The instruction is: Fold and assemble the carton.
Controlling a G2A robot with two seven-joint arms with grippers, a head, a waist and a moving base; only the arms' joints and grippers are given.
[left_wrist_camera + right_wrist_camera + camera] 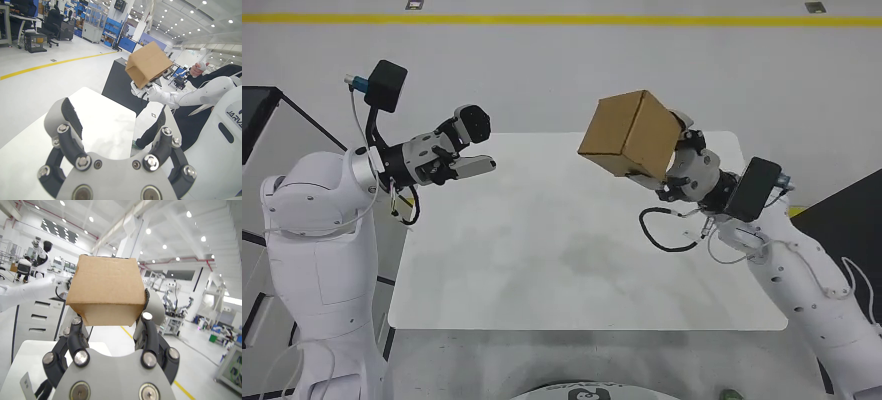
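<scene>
A brown carton (630, 133), folded into a box shape, is held tilted in the air above the far right part of the white table (582, 270). My right gripper (670, 165) is shut on the carton (105, 294) from below, one finger on each side of its lower end. In the left wrist view the carton (148, 65) hangs well beyond my left gripper (115, 115). My left gripper (480, 165) stands open and holds nothing, above the table's far left corner.
A black stand (257, 115) sits off the table's left side, and a dark panel (842, 215) off its right. A person's hand (197, 70) with a controller is behind the right arm. A yellow floor line (562, 19) runs beyond the table.
</scene>
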